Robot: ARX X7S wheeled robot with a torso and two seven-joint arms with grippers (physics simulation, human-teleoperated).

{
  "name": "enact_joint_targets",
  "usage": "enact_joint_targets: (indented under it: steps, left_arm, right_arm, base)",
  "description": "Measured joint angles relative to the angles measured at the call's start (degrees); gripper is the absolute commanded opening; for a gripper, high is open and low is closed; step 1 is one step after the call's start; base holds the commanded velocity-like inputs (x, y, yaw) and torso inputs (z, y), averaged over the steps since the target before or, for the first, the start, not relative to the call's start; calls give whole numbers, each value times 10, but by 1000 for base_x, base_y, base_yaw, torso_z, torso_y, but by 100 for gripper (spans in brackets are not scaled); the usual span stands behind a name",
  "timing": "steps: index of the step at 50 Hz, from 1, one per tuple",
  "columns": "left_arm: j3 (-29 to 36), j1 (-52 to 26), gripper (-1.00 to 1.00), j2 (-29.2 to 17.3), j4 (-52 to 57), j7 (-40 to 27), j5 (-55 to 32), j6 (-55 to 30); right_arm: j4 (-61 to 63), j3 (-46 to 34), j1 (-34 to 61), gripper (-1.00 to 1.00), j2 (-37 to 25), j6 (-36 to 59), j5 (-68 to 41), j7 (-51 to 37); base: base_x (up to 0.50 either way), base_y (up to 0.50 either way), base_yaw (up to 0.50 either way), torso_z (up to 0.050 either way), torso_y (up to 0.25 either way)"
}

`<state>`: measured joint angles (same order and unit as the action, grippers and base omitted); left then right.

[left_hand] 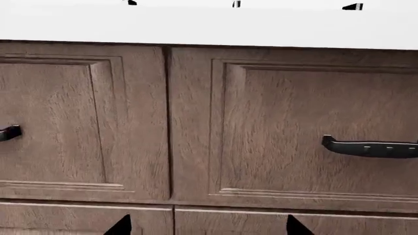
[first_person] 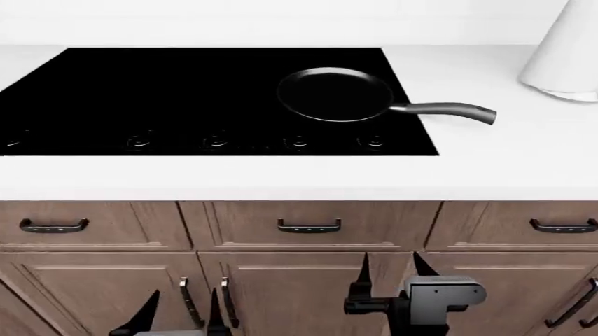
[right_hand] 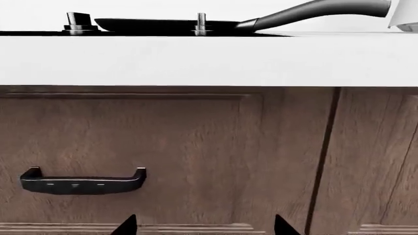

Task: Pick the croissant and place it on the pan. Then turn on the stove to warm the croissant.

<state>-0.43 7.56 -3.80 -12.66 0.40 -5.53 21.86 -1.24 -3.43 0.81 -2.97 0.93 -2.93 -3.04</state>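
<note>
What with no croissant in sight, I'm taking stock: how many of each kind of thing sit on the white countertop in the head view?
Glossy black rectangular cooktop: 1
Round black frying pan with a long grey handle: 1
White rounded object, cut off at the frame's edge: 1
Golden-brown croissant: 0 in view
Total: 3

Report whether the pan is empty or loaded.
Empty. In the head view the pan on the stove shows only its bare black inside; no croissant is visible anywhere.
</note>
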Motion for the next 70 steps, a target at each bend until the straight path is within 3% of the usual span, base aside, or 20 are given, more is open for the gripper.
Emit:
enact_joint_targets:
  steps: [20, 70]
  left_arm:
    - [12, 4, 100, -15, -37, -14, -8, 38]
    - [46, 2, 100, -37, -54, -41, -17, 12]
  right_arm:
    - [-4, -19, -2, 100, -16, -7, -15, -16]
    - [-9, -55, 7, 100, -42, -8, -37, -47]
  base:
    - [0, 500, 0, 0, 0]
    - [0, 500, 0, 0, 0]
